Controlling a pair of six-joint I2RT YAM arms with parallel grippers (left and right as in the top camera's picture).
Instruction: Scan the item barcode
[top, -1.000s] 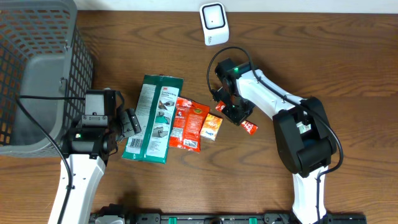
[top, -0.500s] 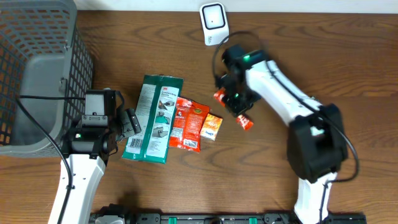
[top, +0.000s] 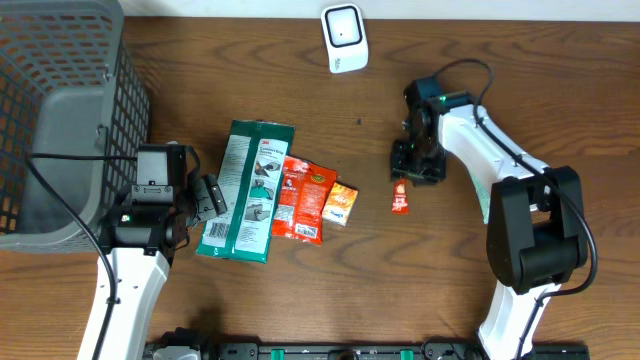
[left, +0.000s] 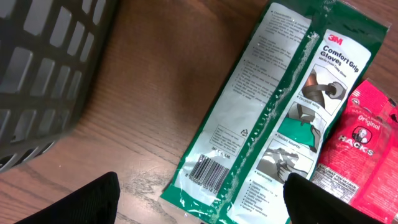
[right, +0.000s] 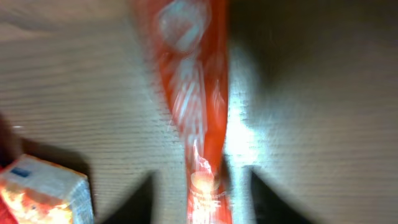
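Sachet (top: 401, 198), red: lay loose on the tabletop (top: 330, 300) just below the right gripper (top: 416, 164), whose jaws stood parted and gripped nothing; likely laid aside. Scanner (top: 343, 38) stood well apart, up-left of it. Left gripper (left: 202, 182): wide open, empty, over the glove pack (left: 267, 118).

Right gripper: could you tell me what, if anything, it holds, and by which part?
Nothing, it seems: the right gripper stands open, its fingers clear of the red sachet lying on the table.
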